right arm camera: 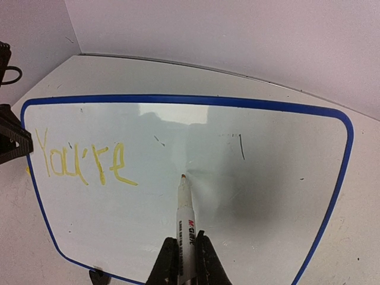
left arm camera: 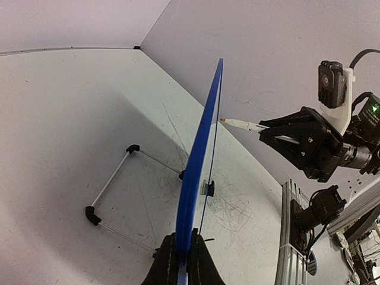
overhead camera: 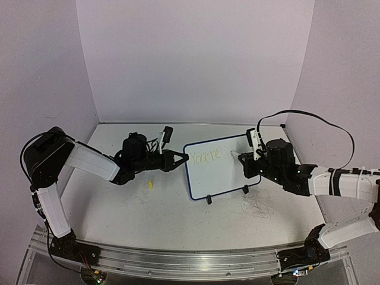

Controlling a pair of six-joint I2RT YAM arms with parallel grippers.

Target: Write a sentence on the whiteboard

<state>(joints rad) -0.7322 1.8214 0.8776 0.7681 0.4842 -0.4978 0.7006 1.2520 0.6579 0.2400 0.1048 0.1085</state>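
The whiteboard (overhead camera: pixel 224 173) stands tilted on its feet at mid-table; in the left wrist view it shows edge-on as a blue rim (left arm camera: pixel 203 148). The sentence (overhead camera: pixel 206 157) so reads "You're" in yellow (right arm camera: pixel 83 163) at the board's left. My left gripper (overhead camera: pixel 183 158) is shut on the board's left edge (left arm camera: pixel 183 264). My right gripper (overhead camera: pixel 249 161) is shut on a white marker (right arm camera: pixel 186 222), uncapped. Its tip sits at the bare face of the whiteboard (right arm camera: pixel 267 178), right of the word. The left wrist view shows the marker (left arm camera: pixel 243 124) reaching the board from the right.
A small yellow cap (overhead camera: pixel 151 184) lies on the table left of the board. The board's black feet (overhead camera: pixel 208 200) rest in front, and a wire stand (left arm camera: pixel 113 184) props it from behind. Walls enclose the table; an aluminium rail (overhead camera: pixel 178 261) runs along the near edge.
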